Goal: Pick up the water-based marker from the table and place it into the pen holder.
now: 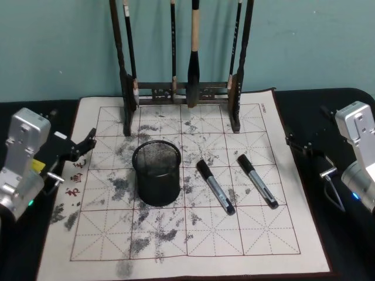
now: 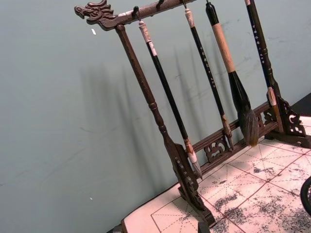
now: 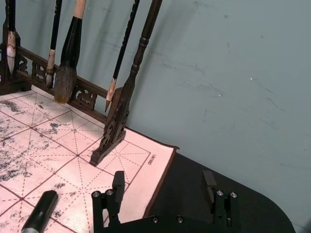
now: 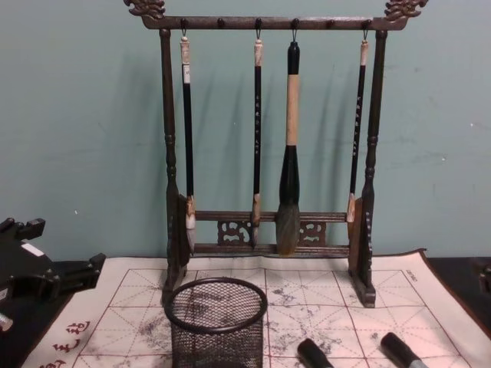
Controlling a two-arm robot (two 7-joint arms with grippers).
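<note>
Two similar black-capped markers lie on the cream mat of the table [image 1: 176, 257]. One marker [image 1: 215, 187] is just right of the pen holder [image 1: 156, 172], and the second marker [image 1: 256, 181] lies farther right. I cannot tell which is the water-based marker. The pen holder, a black mesh cup [image 4: 217, 322], stands upright. My left gripper [image 1: 71, 127] hovers open at the mat's left edge [image 4: 65, 247]. My right gripper [image 1: 306, 130] is open at the mat's right edge, with nothing between its fingers [image 3: 118, 187]. A marker's cap [image 3: 41, 213] shows beside it.
A tall dark wooden brush rack [image 1: 181, 96] with several hanging brushes stands at the back of the mat [image 4: 268, 245], behind the holder. A teal wall rises behind it. Dark tabletop [image 1: 328, 246] flanks the mat on both sides.
</note>
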